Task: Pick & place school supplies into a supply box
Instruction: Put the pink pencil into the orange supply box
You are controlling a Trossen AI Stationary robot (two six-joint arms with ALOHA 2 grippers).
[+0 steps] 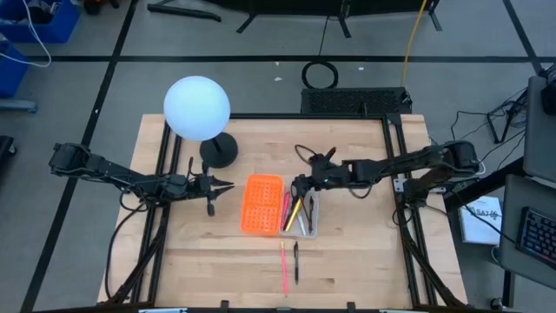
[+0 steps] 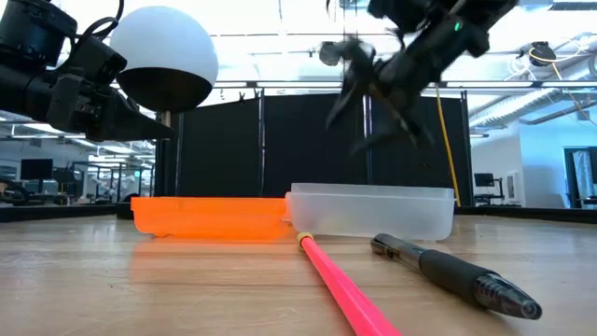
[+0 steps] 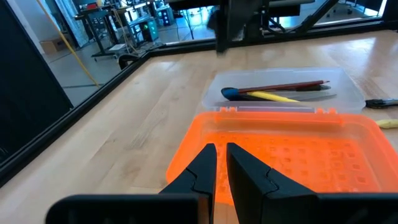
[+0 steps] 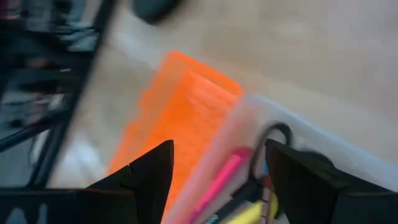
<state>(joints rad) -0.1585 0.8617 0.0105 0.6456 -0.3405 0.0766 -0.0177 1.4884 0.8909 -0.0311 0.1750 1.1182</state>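
The supply box lies open at mid-table, with its orange half toward the left and its clear tray toward the right. In the tray lie a pink pen, a yellow pencil, a dark red pencil and black-handled scissors. A pink pen and a black pen lie on the wood nearer the front edge. My right gripper hangs open above the tray's far end, touching nothing. My left gripper waits left of the orange half, fingers together and empty.
A white globe lamp on a black base stands at the far left of the table, just behind my left gripper. Black frame rails run along the table's sides. Bare wood lies in front of the box around the two loose pens.
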